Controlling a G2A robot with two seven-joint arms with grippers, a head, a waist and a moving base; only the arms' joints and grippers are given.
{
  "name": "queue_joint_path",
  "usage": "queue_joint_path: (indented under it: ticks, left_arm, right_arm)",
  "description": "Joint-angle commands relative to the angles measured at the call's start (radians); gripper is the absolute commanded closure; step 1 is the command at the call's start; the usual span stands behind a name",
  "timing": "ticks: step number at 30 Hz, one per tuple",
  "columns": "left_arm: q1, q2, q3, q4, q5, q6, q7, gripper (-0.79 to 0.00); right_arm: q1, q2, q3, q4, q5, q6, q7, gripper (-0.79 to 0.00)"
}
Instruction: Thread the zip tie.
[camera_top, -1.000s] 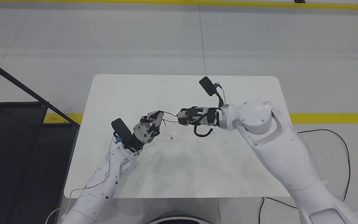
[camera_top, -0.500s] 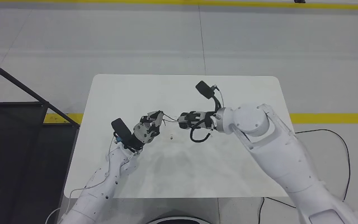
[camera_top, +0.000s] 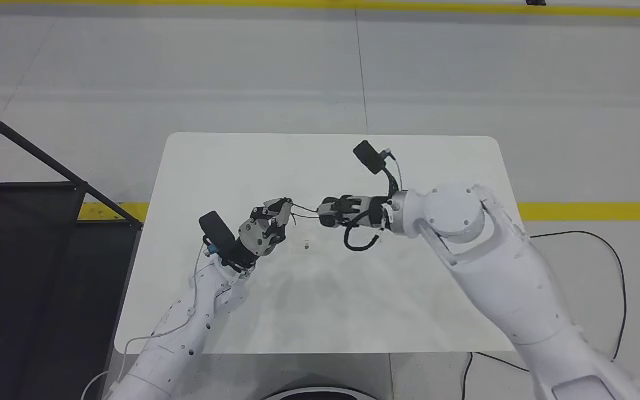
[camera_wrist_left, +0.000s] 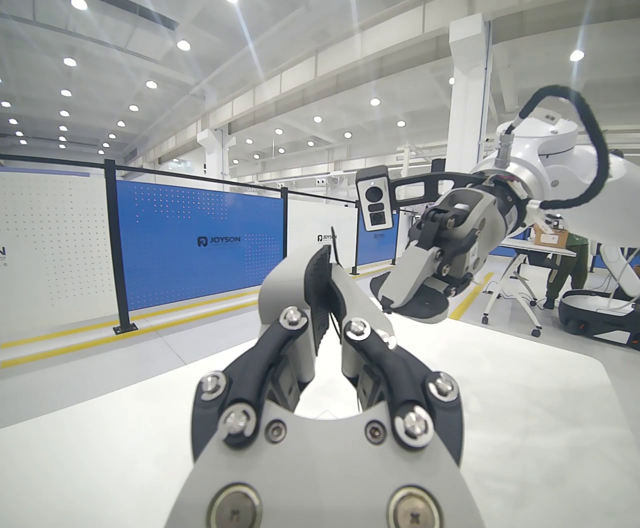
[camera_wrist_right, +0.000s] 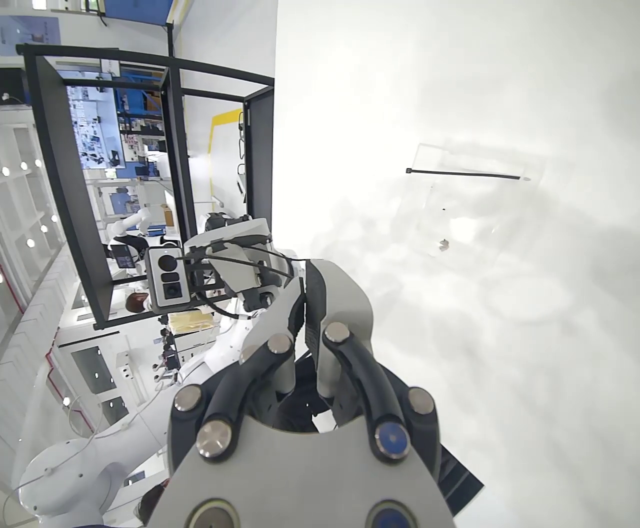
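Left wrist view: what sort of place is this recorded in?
Probably a large industrial hall or robotics lab: a high white ceiling with rows of round lights, blue perforated partition panels on black posts, and yellow floor lines.

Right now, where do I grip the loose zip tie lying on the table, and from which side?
Grip the zip tie mid-strap, straight down from above, closing across its narrow width. It lies straight and flat on the table, so no side offers an edge; a middle hold probably leaves head and tip free for threading.
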Motion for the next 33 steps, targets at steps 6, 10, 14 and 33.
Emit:
queue_joint_path:
  ticks: [6, 10, 14, 33]
  left_arm:
    - [0.019, 0.003, -0.015, -0.040, -0.010, 0.005, -0.045, 0.000]
    - [0.036, 0.009, -0.035, -0.066, 0.012, 0.005, -0.047, 0.000]
    - [0.052, 0.014, -0.049, -0.086, 0.040, 0.006, -0.046, 0.000]
    - [0.063, 0.019, -0.062, -0.101, 0.061, 0.003, -0.052, 0.000]
  right_arm:
    - [-0.041, 0.014, 0.050, -0.027, -0.012, -0.010, 0.001, 0.000]
    - [-0.085, 0.030, 0.093, -0.060, -0.040, -0.019, 0.017, 0.000]
    - [-0.135, 0.049, 0.144, -0.095, -0.058, -0.059, 0.059, 0.000]
    - [-0.210, 0.066, 0.202, -0.134, -0.064, -0.095, 0.048, 0.000]
